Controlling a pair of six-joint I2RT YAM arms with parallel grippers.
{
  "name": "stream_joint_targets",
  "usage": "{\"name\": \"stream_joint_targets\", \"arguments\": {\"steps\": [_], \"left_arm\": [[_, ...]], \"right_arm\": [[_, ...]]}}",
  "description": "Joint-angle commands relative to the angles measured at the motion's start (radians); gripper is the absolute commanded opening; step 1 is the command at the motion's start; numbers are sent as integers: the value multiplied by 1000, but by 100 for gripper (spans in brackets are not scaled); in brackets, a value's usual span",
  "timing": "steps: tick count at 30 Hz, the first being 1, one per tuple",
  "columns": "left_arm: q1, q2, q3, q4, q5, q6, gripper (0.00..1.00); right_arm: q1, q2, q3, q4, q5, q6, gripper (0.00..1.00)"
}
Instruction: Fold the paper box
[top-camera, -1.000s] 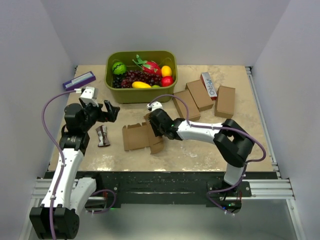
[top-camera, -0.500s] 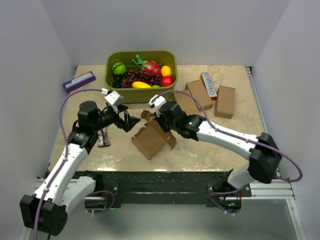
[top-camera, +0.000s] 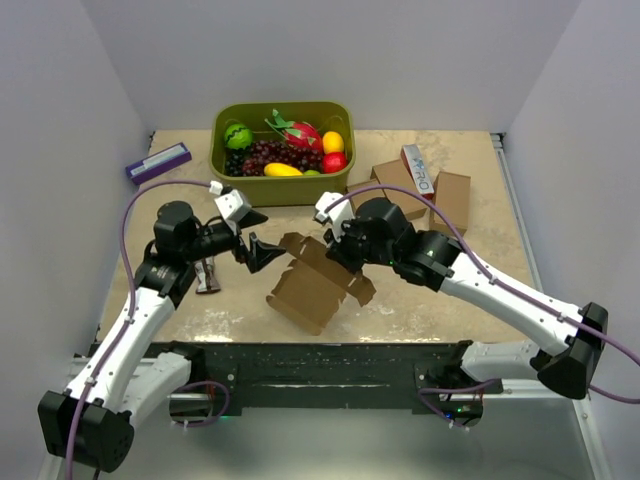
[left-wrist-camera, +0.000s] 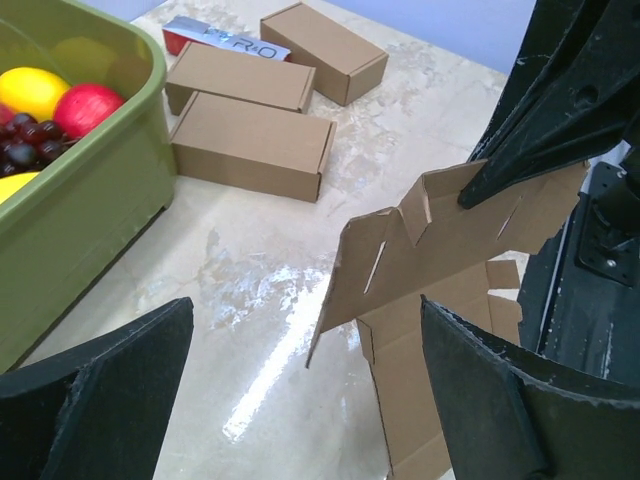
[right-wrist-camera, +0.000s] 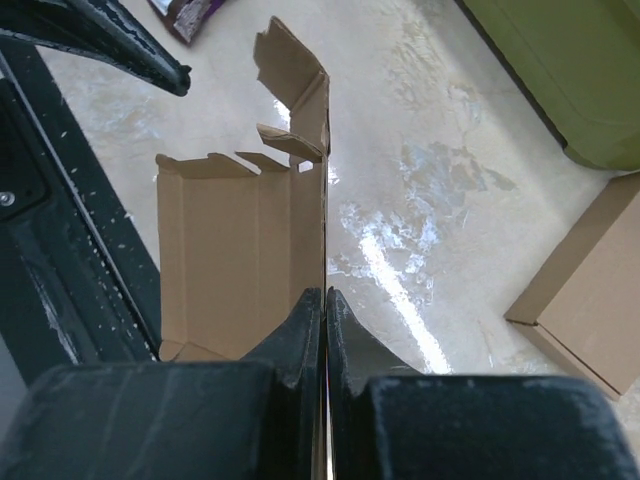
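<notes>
Top external: paper box is pinched at one edge by right gripper, likely presented to wide-spread left gripper for folding.

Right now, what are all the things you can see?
paper box: one, brown, unfolded, mid-table, held up by one edge.
folded boxes: three, brown, back right.
lettered carton: one, white and red, beside those boxes.
slim box: one, purple and white, back left.
bin: one, green, back centre, holding fruit.
wrapper: one, dark, by left arm.
left end effector: black, open, beside the paper box.
right end effector: black, shut on the paper box.
</notes>
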Motion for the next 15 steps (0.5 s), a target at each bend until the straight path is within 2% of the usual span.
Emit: {"name": "stream_joint_targets", "arguments": {"steps": [1, 8, 11, 13, 14, 15], "left_arm": [[-28, 15, -2, 61, 57, -5, 100], [-81, 49, -2, 57, 42, 0, 97], [-115, 60, 4, 39, 22, 15, 87], [-130, 60, 4, 34, 8, 20, 76], [-135, 62, 4, 34, 5, 24, 70], [-144, 62, 3, 34, 1, 23, 58]], "right_arm": [[0, -23, 57, -57, -59, -23, 0], [-2, -15, 74, -68, -105, -24, 0], [0, -6, 82, -74, -107, -26, 0], [0, -4, 80, -76, -98, -27, 0], [0, -3, 82, -76, -91, -29, 0], [0, -1, 80, -74, -88, -29, 0]]}}
